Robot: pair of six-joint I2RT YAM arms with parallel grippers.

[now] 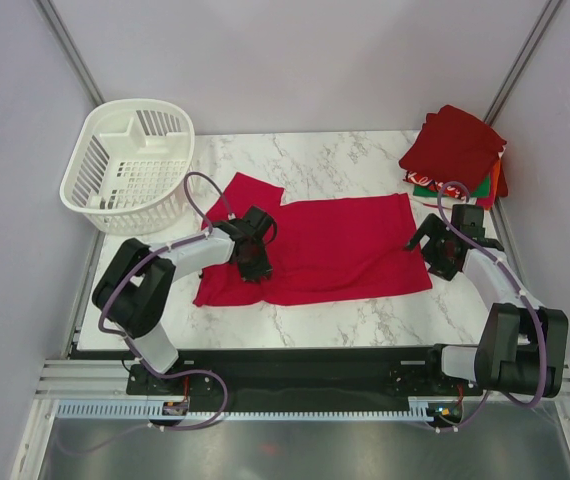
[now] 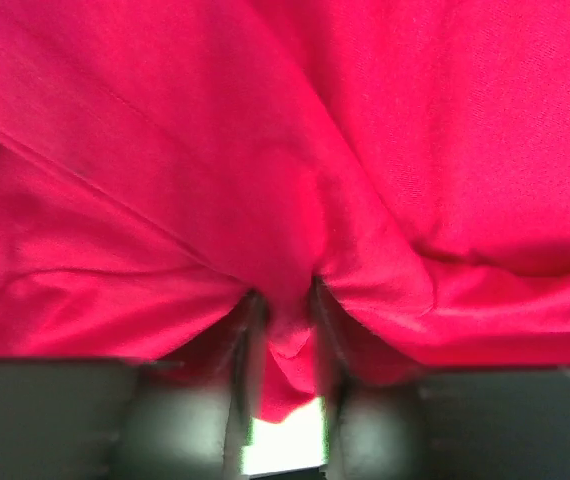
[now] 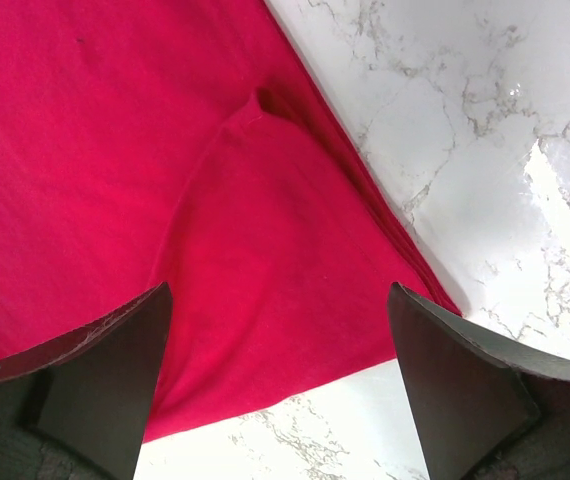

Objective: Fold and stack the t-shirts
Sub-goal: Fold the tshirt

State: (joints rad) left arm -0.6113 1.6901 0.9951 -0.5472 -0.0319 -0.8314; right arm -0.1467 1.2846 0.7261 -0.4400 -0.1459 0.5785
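A bright red t-shirt (image 1: pixel 335 245) lies spread on the marble table, one sleeve sticking out at the upper left. My left gripper (image 1: pixel 255 262) is shut on a fold of its left part; in the left wrist view the red cloth (image 2: pixel 295 150) fills the frame and a pinch of it sits between the fingers (image 2: pixel 248 340). My right gripper (image 1: pixel 433 247) is open just above the shirt's right edge; its wrist view shows the shirt's corner (image 3: pixel 265 300) between the spread fingers (image 3: pixel 115 370). A stack of folded t-shirts (image 1: pixel 457 150), dark red on top, sits at the back right.
A white slatted plastic basket (image 1: pixel 130 165) stands at the back left, overhanging the table edge. Bare marble (image 1: pixel 325 158) lies behind the shirt and in front of it. Frame posts rise at both back corners.
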